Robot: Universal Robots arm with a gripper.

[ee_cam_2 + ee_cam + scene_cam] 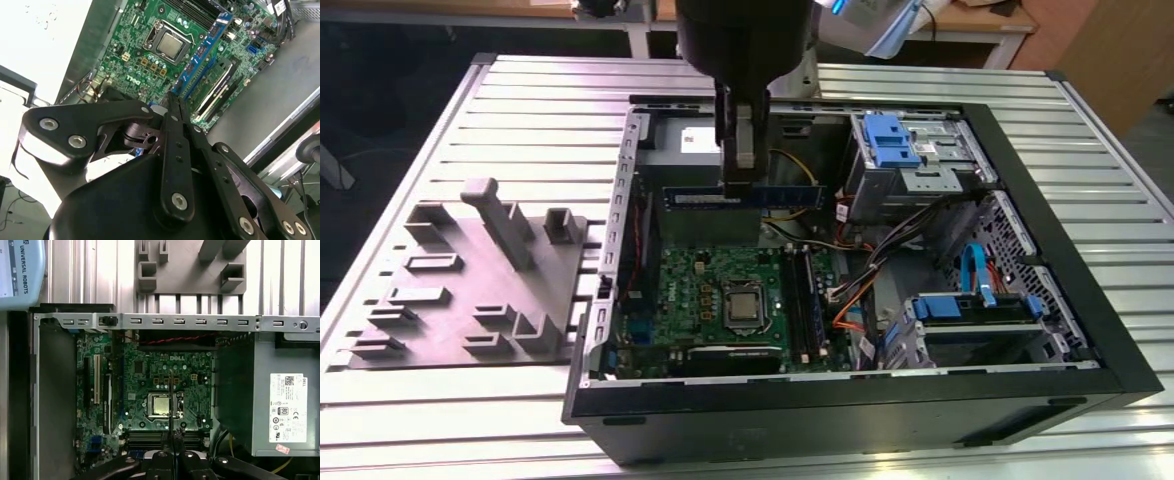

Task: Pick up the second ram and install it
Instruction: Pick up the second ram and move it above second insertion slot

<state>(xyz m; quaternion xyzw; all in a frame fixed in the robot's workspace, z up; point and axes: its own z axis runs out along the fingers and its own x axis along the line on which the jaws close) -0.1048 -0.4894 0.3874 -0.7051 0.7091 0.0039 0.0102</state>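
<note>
The second ram (707, 198) is a thin blue-green strip held level above the open computer case, over the back part of the motherboard (700, 285). My gripper (740, 186) comes down from above and is shut on the strip's middle. In the second wrist view the ram (205, 50) runs away from the shut fingertips (172, 107) over the board. In the first wrist view it shows edge-on as a thin dark line (170, 400) above the processor socket (161, 406), with the gripper (171, 442) below it. The long black memory slots (801, 300) lie beside the socket (744, 306).
The black case (1067, 300) stands open on a ribbed metal table. Blue drive cages (901, 140) and loose cables (854, 290) fill the exterior view's right side of it. A grey moulded fixture (467, 290) lies outside the case on the exterior view's left. The power supply (280, 400) borders the board.
</note>
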